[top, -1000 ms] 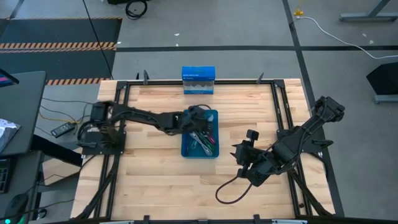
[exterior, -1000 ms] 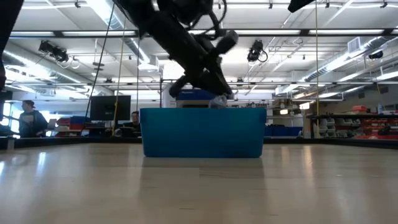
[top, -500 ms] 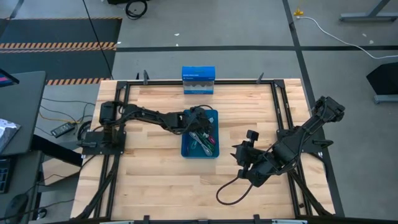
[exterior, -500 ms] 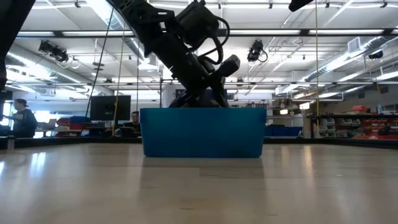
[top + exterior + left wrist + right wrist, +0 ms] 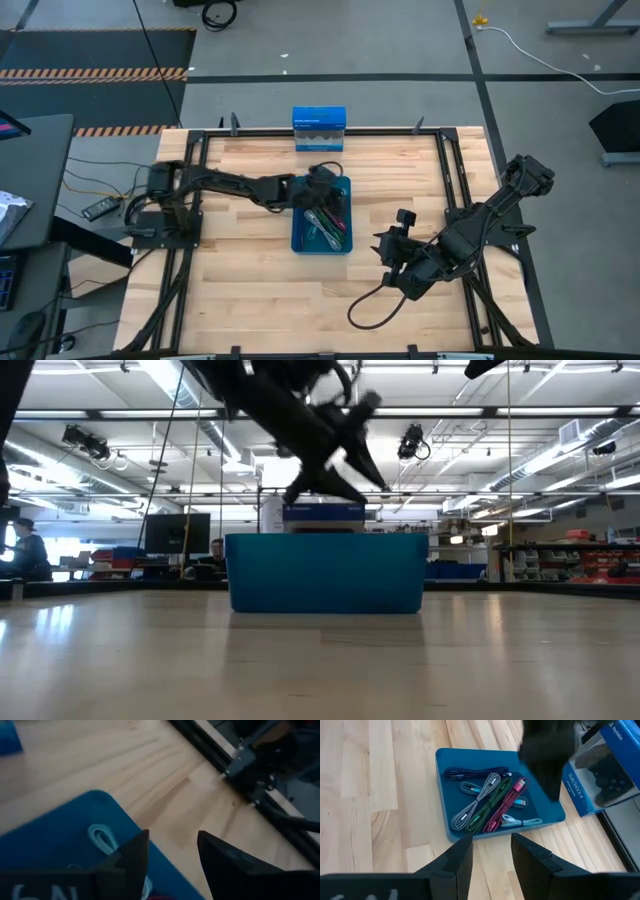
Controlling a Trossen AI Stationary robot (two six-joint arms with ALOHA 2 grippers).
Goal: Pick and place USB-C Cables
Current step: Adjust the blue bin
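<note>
I see my left gripper (image 5: 362,458) higher than half a second ago: in the low view it was sunk to the rim of the blue plastic bin (image 5: 327,572), and it has lifted clear, hanging above the bin's far side. Its fingers (image 5: 135,855) stand apart with nothing between them. From above, the left arm still reaches over the bin's far side.

The USB-C cables all lie inside the bin (image 5: 445,785): the purple cable (image 5: 470,772) along the left wall, then the grey braided cable (image 5: 475,802), the teal cable (image 5: 470,787), the green cable (image 5: 487,805), the magenta-red cable (image 5: 507,800) and the pale blue cable (image 5: 520,822) side by side on the floor of it. None has left the bin since the earlier frames.

My right gripper (image 5: 487,851) has not moved; it waits over the light wooden tabletop (image 5: 250,290) on the near right, its fingers parted and empty.

The bin sits mid-table, with bare wood on every side. A blue cardboard box (image 5: 319,129) stands at the far edge, just beyond the bin. The black metal frame (image 5: 440,160) borders the table.
</note>
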